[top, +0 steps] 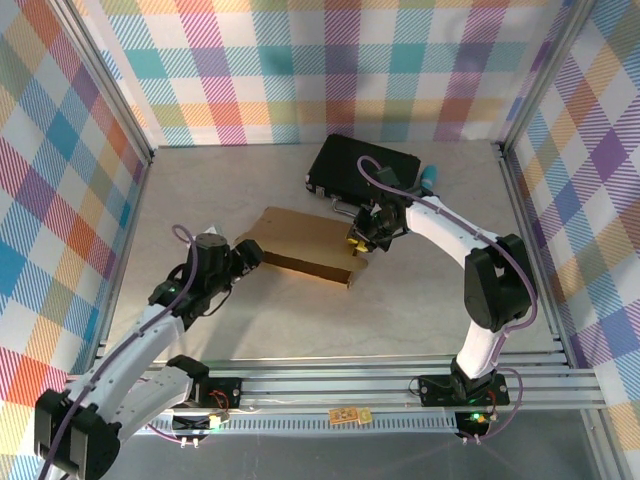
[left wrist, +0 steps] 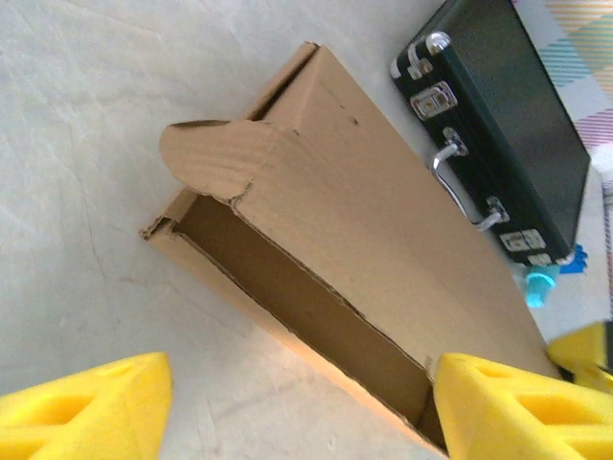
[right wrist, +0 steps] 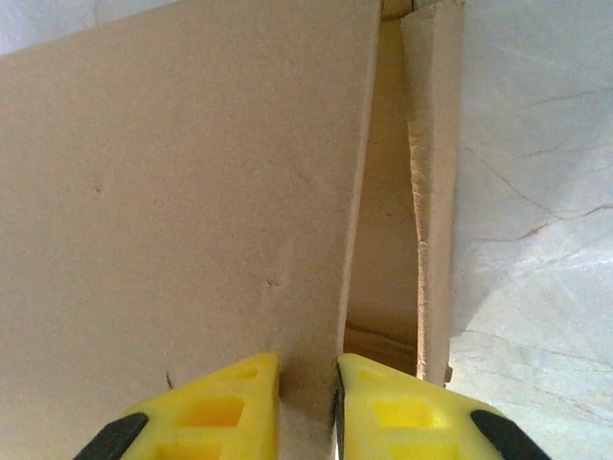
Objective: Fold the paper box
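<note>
The paper box (top: 300, 245) is a brown cardboard mailer lying mid-table, its lid panel (left wrist: 383, 211) raised over a dark gap along the front wall. A rounded tab (left wrist: 206, 153) sticks out at its front left corner. My left gripper (top: 248, 258) sits at the box's left end and is open (left wrist: 302, 412). Bare table lies between its yellow fingers (left wrist: 86, 407), and the right-hand one is in the air above the box. My right gripper (top: 358, 240) is at the box's right end, shut (right wrist: 308, 402) on the edge of the lid panel (right wrist: 172, 192). A narrow side flap (right wrist: 433, 192) stands beside it.
A black hard case (top: 365, 170) with metal latches (left wrist: 431, 101) lies just behind the box, near the right arm. A small blue object (top: 430, 177) sits to its right. Checked walls enclose the table on three sides.
</note>
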